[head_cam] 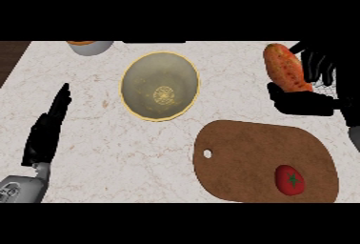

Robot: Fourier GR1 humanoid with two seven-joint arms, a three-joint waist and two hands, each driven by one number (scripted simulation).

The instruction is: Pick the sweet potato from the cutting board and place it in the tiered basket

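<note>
Grasping the sweet potato point(285, 66), right hand point(309, 81) curls round it, lifted off the board point(246, 157) below the hand. Tomato point(289, 179) on board. Bowl point(159, 86) left of it. Left hand point(48, 128) relaxed, fingers straight.

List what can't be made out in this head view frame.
- Tiered basket: only a bit of wire mesh shows behind the right robot hand; the rest is hidden by the hand and cut by the right edge.
- Sweet potato: lower end covered by the right robot hand's thumb.
- Grey bowl: cut off by the top edge; contents unclear.
- Left robot hand: seen edge-on.
</note>
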